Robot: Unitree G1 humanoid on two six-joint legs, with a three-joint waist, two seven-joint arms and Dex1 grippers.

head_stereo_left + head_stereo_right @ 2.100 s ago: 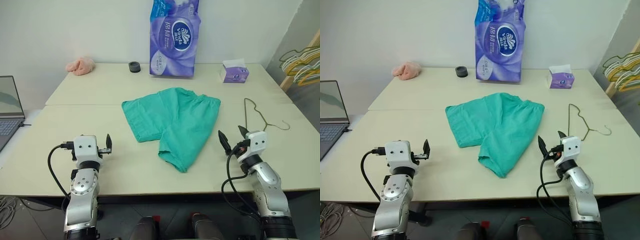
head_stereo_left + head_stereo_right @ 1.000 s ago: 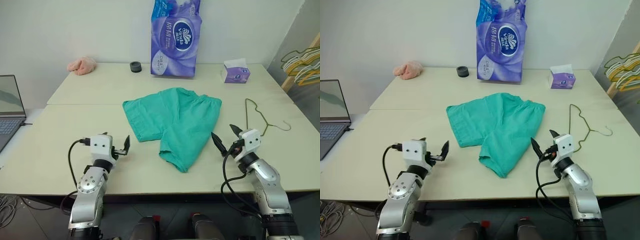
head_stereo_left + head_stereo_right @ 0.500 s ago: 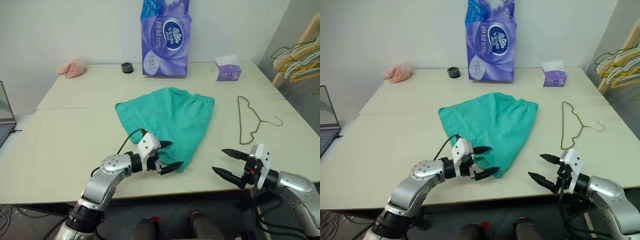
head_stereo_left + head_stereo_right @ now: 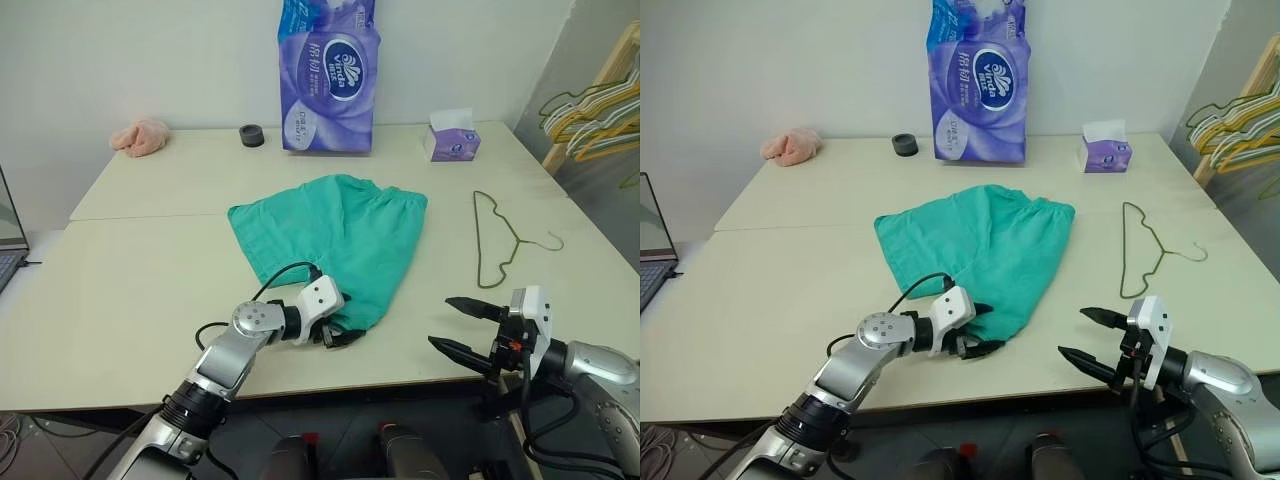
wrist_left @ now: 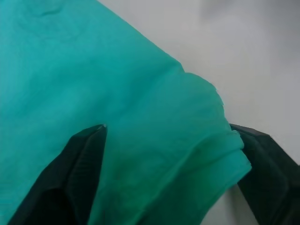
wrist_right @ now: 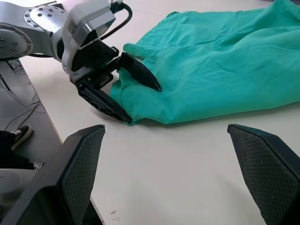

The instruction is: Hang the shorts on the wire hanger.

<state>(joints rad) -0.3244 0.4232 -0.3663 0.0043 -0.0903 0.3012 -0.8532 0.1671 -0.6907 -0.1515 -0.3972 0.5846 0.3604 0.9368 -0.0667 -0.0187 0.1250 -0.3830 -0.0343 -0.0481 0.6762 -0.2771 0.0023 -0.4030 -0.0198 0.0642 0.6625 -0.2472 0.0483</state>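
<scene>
You are working the pick-up step: the shorts (image 4: 335, 235) are lying flat on the table (image 4: 130, 270), and your left gripper (image 4: 978, 330) is straddling the hem of the leg nearest you, one finger above the cloth and one beneath, jaws partly parted; whether they are pinching yet is hard to judge. Next you are needing a firm close on that hem before lifting. Your right gripper (image 4: 460, 327) is hanging wide open, holding nothing, just off the table's near edge, with the wire hanger (image 4: 497, 240) lying beyond it. As for containers, the tissue box (image 4: 450, 143) far beyond that hand is showing a tissue at its top.
</scene>
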